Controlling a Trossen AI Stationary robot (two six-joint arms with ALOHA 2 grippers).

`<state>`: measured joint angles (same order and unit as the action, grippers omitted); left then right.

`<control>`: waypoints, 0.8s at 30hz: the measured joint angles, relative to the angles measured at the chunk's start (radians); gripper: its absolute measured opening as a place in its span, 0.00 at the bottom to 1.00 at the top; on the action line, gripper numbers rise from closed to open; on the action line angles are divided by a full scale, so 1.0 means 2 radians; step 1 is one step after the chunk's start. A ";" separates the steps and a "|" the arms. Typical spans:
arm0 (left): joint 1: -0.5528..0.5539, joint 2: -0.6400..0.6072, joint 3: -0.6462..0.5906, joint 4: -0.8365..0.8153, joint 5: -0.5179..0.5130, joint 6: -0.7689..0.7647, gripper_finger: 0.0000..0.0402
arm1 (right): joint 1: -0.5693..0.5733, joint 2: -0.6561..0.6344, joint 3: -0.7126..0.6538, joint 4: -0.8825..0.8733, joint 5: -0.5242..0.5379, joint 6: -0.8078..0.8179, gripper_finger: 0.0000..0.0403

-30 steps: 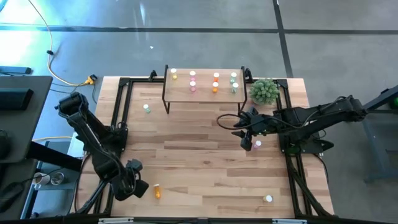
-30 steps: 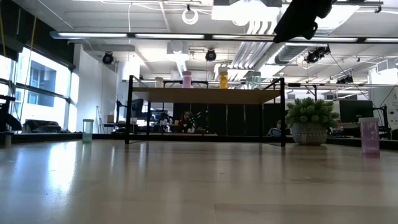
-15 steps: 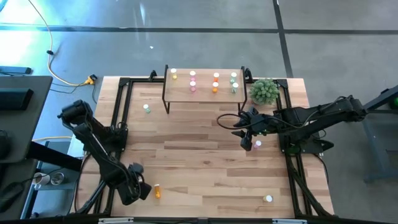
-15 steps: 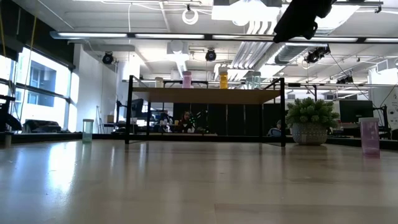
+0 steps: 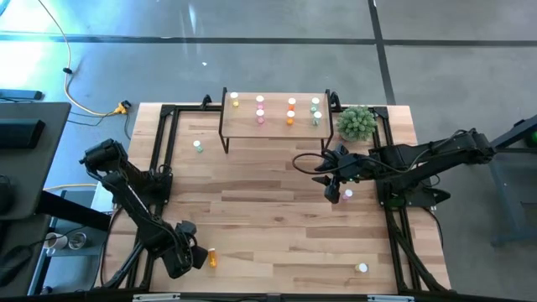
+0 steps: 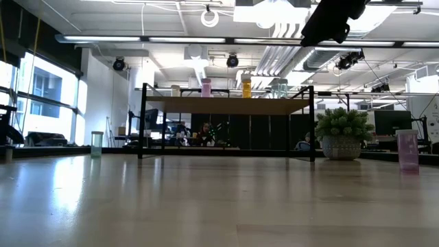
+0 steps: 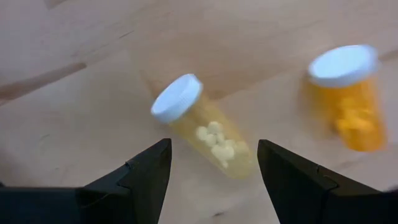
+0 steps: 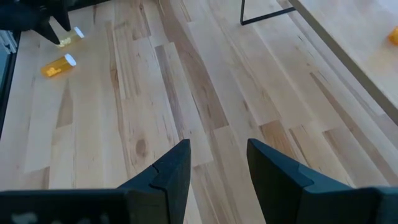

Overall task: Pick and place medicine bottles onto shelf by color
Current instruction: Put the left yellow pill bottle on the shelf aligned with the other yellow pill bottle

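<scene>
pills show pale through the yellow bottle (image 7: 205, 127), which lies on its side between the spread fingers of the left gripper (image 5: 195, 256) at the lower left of the high view; nothing is clamped. an orange bottle (image 7: 348, 96) lies just beside it, also capped white. the shelf (image 5: 277, 126) at upper centre carries seven bottles: one yellow, and two each of pink, orange and green. loose on the table (image 5: 268, 210): a green bottle (image 5: 198, 146) at upper left, a pink bottle (image 5: 347, 195) near the right gripper (image 5: 332, 191), whose fingers stand apart holding nothing, and one more bottle (image 5: 362, 268) at lower right.
</scene>
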<state>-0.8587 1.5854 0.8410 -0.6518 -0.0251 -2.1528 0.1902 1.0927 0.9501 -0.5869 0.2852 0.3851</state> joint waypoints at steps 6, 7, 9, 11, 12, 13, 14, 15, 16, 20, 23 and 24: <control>0.001 0.025 0.000 0.000 0.033 0.000 0.57 | 0.000 0.000 0.000 0.001 0.000 0.000 0.37; 0.001 0.028 0.000 0.001 0.033 0.001 0.57 | 0.000 0.000 0.000 0.001 0.000 0.000 0.37; 0.001 0.029 0.000 0.001 0.034 0.008 0.57 | 0.000 0.000 0.000 0.003 0.000 0.000 0.37; 0.001 0.029 0.000 0.001 0.035 0.014 0.55 | 0.000 0.000 0.000 0.007 0.000 0.000 0.37; 0.001 0.029 0.000 0.001 0.035 0.018 0.54 | 0.000 0.000 0.000 0.008 0.000 0.000 0.37; 0.001 0.029 0.000 0.000 0.035 0.022 0.52 | 0.000 0.000 0.000 0.011 0.000 0.000 0.37; 0.001 0.029 0.000 0.000 0.035 0.025 0.50 | 0.000 0.000 0.000 0.013 0.000 0.000 0.37; 0.001 0.029 0.000 0.000 0.036 0.029 0.48 | 0.000 0.000 0.000 0.015 0.000 0.000 0.37; 0.001 0.029 0.000 -0.001 0.038 0.032 0.45 | 0.000 0.000 0.000 0.016 0.000 0.000 0.37; 0.001 0.029 0.000 0.000 0.042 0.045 0.35 | 0.000 0.000 0.000 0.015 0.000 0.000 0.37; 0.001 0.029 0.000 0.002 0.041 0.059 0.29 | 0.000 0.000 0.000 0.016 0.000 0.002 0.37; 0.001 0.029 0.000 0.002 0.040 0.062 0.27 | 0.000 0.000 0.000 0.017 0.000 0.004 0.37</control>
<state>-0.8574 1.6440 0.8413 -0.6472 0.0540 -2.0279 0.1902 1.0927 0.9501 -0.5534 0.2852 0.3940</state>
